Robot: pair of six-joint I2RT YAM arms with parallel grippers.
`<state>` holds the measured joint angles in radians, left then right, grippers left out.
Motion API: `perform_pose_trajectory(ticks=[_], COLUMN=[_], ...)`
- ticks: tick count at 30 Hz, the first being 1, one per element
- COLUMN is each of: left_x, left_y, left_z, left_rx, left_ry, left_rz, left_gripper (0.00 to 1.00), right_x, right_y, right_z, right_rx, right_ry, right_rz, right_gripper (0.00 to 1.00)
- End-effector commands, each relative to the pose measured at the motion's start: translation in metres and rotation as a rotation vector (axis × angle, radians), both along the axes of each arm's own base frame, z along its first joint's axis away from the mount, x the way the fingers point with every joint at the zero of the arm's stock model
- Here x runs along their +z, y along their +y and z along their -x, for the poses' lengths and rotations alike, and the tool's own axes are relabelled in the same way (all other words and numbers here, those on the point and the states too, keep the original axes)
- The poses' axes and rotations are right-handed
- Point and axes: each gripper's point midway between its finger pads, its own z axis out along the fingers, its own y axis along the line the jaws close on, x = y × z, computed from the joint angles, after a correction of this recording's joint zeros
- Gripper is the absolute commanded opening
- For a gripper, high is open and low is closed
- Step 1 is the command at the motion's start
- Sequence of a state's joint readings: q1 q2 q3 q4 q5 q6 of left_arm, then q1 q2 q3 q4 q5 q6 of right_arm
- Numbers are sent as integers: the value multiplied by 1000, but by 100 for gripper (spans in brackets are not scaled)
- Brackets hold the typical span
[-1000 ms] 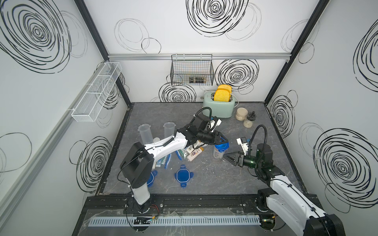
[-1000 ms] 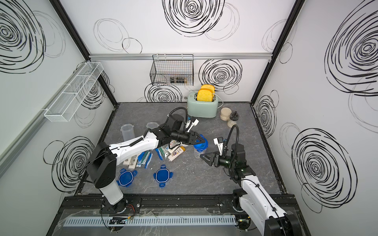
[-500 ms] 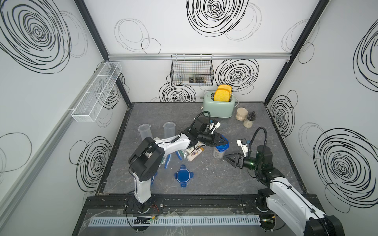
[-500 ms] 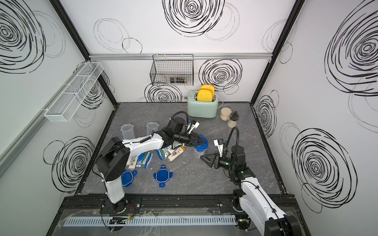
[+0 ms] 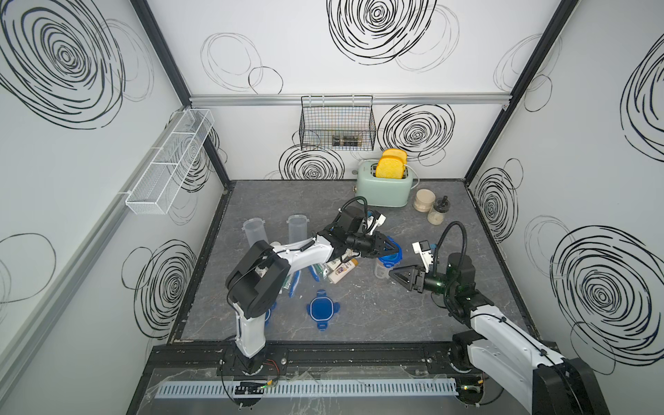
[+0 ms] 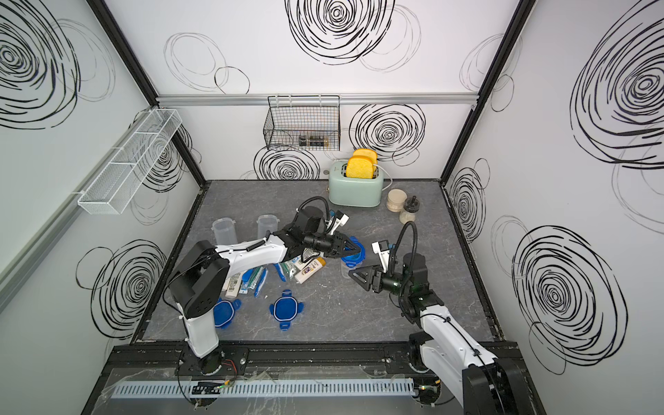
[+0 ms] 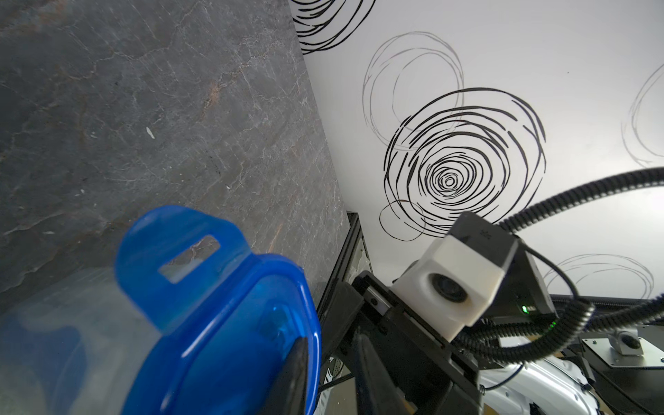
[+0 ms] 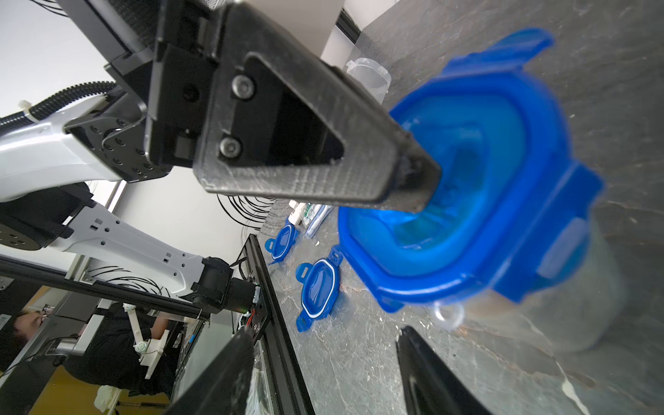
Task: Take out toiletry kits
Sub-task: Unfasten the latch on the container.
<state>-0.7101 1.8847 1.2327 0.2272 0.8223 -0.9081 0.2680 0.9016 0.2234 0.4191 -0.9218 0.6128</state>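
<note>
1. The left hand reaches over the middle of the counter to the blue lid of an upright clear container.
2. In the left wrist view its fingers stand narrowly apart astride the lid's rim, one over the lid and one outside it. I cannot tell whether they pinch it.
3. The right hand is spread and holds nothing. It points at the container from the right-edge side, just beside its wall; contact is unclear.
4. The kits lie loose on the counter between the container and the left edge, partly under the left forearm. They include cream bottles with tan caps, tubes and blue toothbrushes.
5. Two loose lids lie nearer the front edge, one half hidden by the left arm.
6. Two open containers stand upright toward the back-left corner.
7. A toaster and two jars sit along the back edge.
</note>
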Motion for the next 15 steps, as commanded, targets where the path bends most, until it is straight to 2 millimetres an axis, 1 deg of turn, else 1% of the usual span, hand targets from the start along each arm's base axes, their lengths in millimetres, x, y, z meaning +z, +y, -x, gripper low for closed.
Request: perform_pose_trajectory(ticks=[1,6,11,15], left_x=[-40,-42,-45,-46], left_y=[6,4,4,5], left_z=[-4,-3,-2,-2], left_rx=[40,37,36,38], left_ry=[93,96,97,99], left_rz=[-99,-108,-115,-118], left_gripper=[28,28,27,27], right_x=[6,0,-10,-12], right_y=[6,13,11,10], right_z=[-3,-7,-12,-14], right_rx=[-8,-43,-84,-95], right_ry=[-68,-81,-68,-68], right_rz=[-9,13,27,34], right_gripper=[66,66,65,65])
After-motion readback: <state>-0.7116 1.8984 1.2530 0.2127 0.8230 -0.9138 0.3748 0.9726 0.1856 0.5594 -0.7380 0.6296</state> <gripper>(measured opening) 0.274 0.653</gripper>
